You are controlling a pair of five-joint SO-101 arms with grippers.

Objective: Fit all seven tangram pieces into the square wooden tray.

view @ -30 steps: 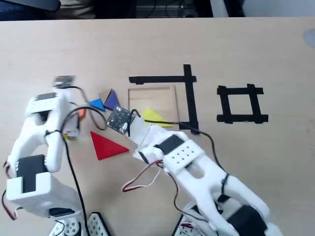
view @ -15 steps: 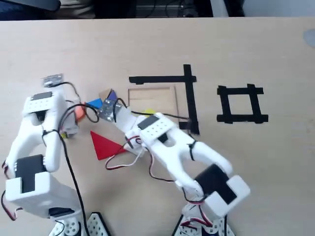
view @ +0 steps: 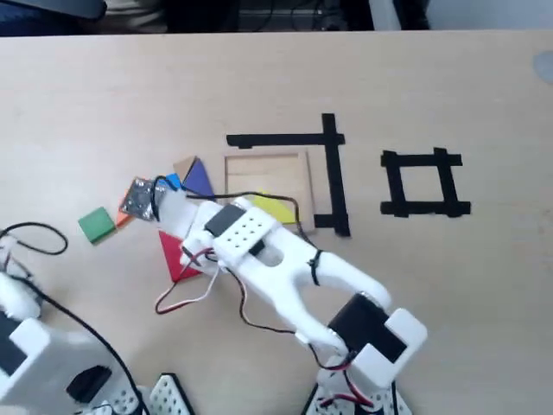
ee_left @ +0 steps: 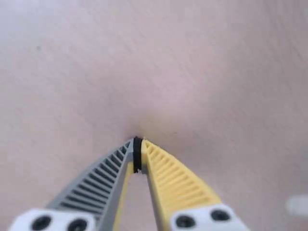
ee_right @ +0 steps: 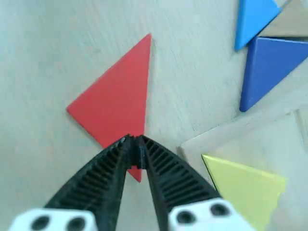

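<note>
My right gripper (ee_right: 136, 146) is shut with nothing in it, its black fingertips just above a corner of the red triangle (ee_right: 118, 108). In the high view the right arm (view: 259, 251) lies across part of that red triangle (view: 175, 257). The square wooden tray (view: 298, 177) holds a yellow triangle (view: 278, 208), which also shows in the right wrist view (ee_right: 245, 185) inside the tray's rim (ee_right: 226, 132). A light blue triangle (ee_right: 252, 17), a dark blue triangle (ee_right: 267, 67) and a tan piece (ee_right: 288, 26) lie together beside the tray. My left gripper (ee_left: 137, 151) is shut over bare table.
A green square (view: 96, 224) and an orange piece (view: 123, 218) lie left of the red triangle. Black tape lines (view: 331, 169) frame the tray, and a taped square (view: 425, 183) sits to its right. The left arm's base (view: 34, 354) stands at the lower left corner.
The right arm swung left, away from the tray and over the red triangle. The left arm pulled back to the lower left corner, uncovering the green square.
</note>
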